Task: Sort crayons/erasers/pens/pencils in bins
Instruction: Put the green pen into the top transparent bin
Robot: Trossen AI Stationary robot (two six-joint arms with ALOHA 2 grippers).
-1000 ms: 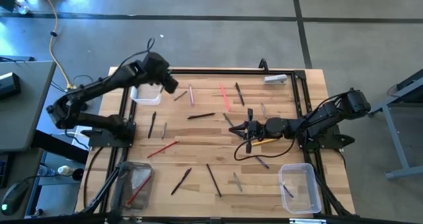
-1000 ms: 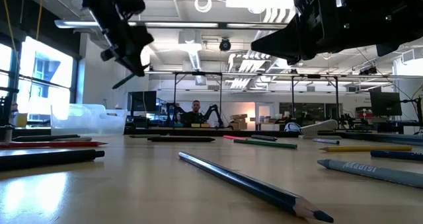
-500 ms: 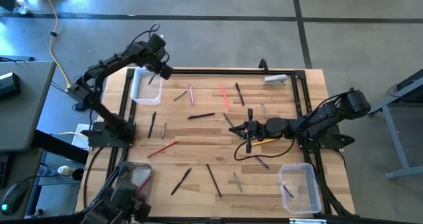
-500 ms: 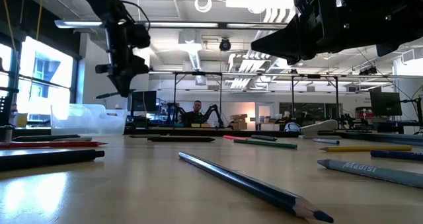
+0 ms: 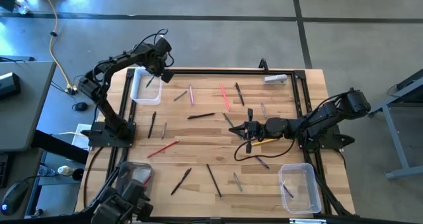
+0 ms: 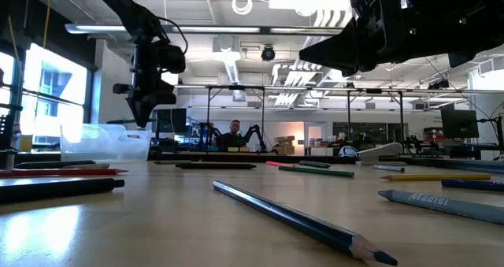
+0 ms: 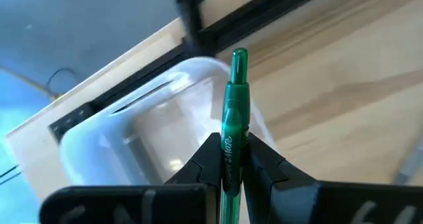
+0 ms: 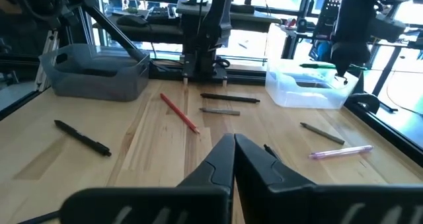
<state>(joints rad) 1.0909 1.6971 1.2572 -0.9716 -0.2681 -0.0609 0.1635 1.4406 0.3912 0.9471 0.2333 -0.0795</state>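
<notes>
- Three bins sit on the wooden table [image 5: 198, 151]: a clear white-rimmed bin [image 5: 145, 86] at the far left corner, a grey-tinted bin [image 5: 135, 182] at the near left corner with a red stick inside, and a clear bin [image 5: 301, 186] at the near right corner.
- Left gripper [image 5: 153, 76] hangs in the air over the white-rimmed bin, its fingers [image 7: 264, 168] pinched narrow on a green pen [image 7: 233, 118] (the pen's tip points out past the fingers, above the bin's open top).
- From the right wrist view the same green pen [image 8: 320, 66] shows lying level in the left gripper, just above the bin's rim.
- Right gripper [image 5: 248, 129] hangs well above the table, right of the middle, its fingers [image 8: 218, 159] pressed together with nothing between them.
- Loose sticks are scattered across the table: a red pencil [image 5: 162, 149] left of centre, a black pen [image 5: 201, 116] nearer the far side, a pink stick [image 5: 192, 95] and a red stick [image 5: 225, 97] toward the far edge, a yellow pencil [image 5: 266, 142] just beside the right arm, and a long dark pencil [image 5: 213, 180] near the front edge.
- At table height a dark blue pencil [image 6: 307, 224] lies closest to the camera, slanting across the boards.
- Beyond the table (far back in the room) a person [image 6: 233, 132] is seated.
</notes>
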